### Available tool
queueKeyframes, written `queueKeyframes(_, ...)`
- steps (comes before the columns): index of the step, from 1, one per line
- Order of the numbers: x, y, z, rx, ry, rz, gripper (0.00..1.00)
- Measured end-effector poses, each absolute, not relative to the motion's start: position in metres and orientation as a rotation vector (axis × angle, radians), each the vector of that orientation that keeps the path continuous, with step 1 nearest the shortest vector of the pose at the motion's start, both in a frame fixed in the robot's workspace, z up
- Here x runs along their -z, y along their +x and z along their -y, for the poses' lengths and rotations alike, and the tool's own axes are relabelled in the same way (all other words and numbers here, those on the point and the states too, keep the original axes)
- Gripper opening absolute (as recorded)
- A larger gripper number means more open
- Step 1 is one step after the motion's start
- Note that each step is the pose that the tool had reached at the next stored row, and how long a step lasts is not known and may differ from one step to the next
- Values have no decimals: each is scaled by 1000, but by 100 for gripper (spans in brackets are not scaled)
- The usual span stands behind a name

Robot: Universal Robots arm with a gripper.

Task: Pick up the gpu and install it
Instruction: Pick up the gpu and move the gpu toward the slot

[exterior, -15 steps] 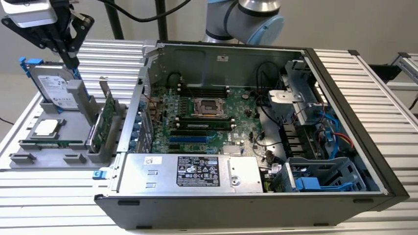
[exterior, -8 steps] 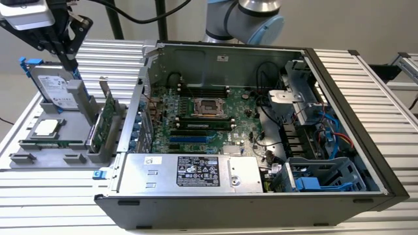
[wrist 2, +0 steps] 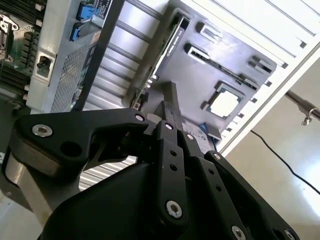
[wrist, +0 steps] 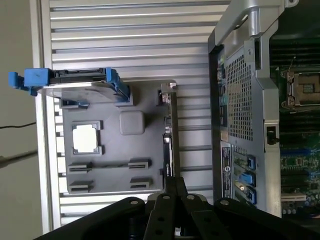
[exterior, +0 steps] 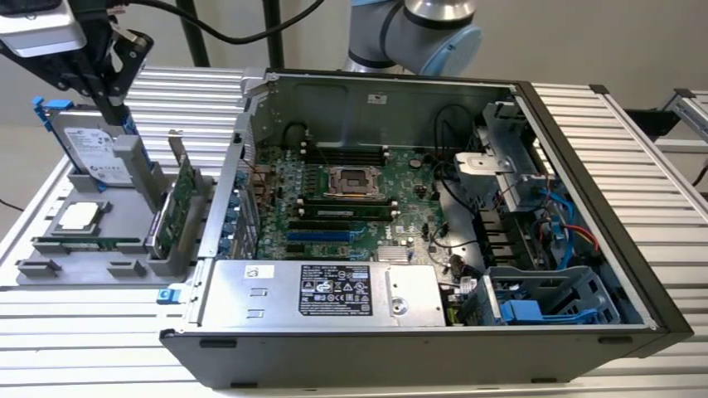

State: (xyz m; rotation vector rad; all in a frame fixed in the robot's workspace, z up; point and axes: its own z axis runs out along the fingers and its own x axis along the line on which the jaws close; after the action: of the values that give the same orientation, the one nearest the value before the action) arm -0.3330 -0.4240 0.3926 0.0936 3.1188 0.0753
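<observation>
At the exterior view's left, the gripper (exterior: 116, 104) hung above the grey tray (exterior: 66, 269). Its upper body was cut off by the edge of that picture. From where I stood its jaws looked pressed together with nothing between them, and both wrist views agreed: the black fingers (wrist: 167, 189) met at a narrow tip.

The gpu (exterior: 182, 203) stood upright on its edge in a slot at the side of the tray nearest the open computer case (exterior: 387, 104), untouched. Seen end-on in the first wrist view, the gpu (wrist: 170, 125) was only a thin strip, so its cooler was hidden. The gripper (wrist: 173, 181) lined up with one end of that strip, apart from it. In the second wrist view the linkage blocked much of the tray, and the gpu (wrist 2: 170, 45) showed as a dark edge beyond the gripper (wrist 2: 171, 90).

A hard drive (exterior: 94, 149) in a blue frame stood at the tray's far end, partly behind the fingers. A square processor chip (exterior: 80, 217) lay flat near it. Inside the case the motherboard (exterior: 332, 207) lay exposed, and its slots were easy to make out.
</observation>
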Motion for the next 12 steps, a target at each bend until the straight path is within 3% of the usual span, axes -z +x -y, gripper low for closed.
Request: queueKeyframes(12, -393, -337, 435, -75, 94, -3119, 0)
